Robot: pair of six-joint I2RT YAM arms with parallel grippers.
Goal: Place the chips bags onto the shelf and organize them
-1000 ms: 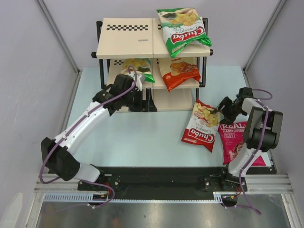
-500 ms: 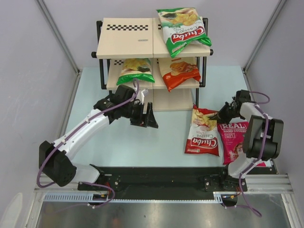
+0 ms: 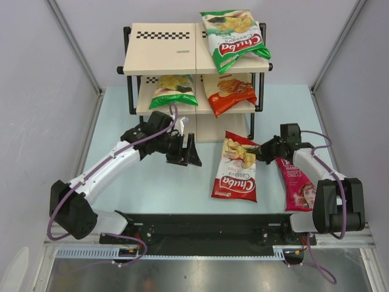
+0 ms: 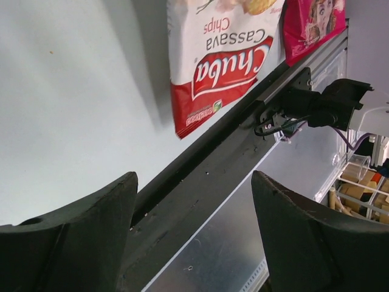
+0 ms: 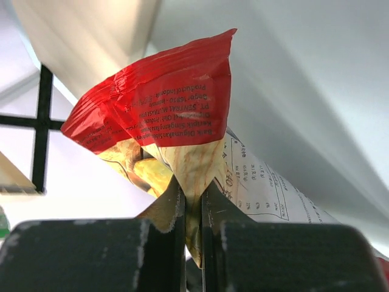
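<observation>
The shelf [image 3: 161, 52] stands at the far side of the table. Its top tier is bare on the left and carries a green Chuba bag [image 3: 234, 38] on the right. The middle tier holds a second green bag [image 3: 175, 90] beside the orange cassava bag [image 3: 228, 92].

The red-and-white Chuba bag [image 3: 236, 173] is held with its top end off the table just in front of the shelf's right side. The right gripper [image 3: 262, 151] has its fingers clamped tight on the upper right edge of that bag. The wrist view shows the crimped foil pinched between them [image 5: 193, 201].

The step looks like moving this bag left across the table. The grip is thin and off-centre, so the bag will probably swing. A slow move low over the table is safest, kept away from the black front post [image 3: 251, 131]. The bag should settle flat before the fingers let go.

The left gripper [image 3: 185, 155] hangs wide open and empty near the lowest tier. It should stay clear of the path. The magenta bag [image 3: 298, 182] waits under the right arm.

Grey wall panels [image 3: 36, 91] enclose the cell on three sides. The table [image 3: 164, 182] is pale blue-green, smooth and matte. A black rail [image 3: 200, 228] runs along its near edge.
</observation>
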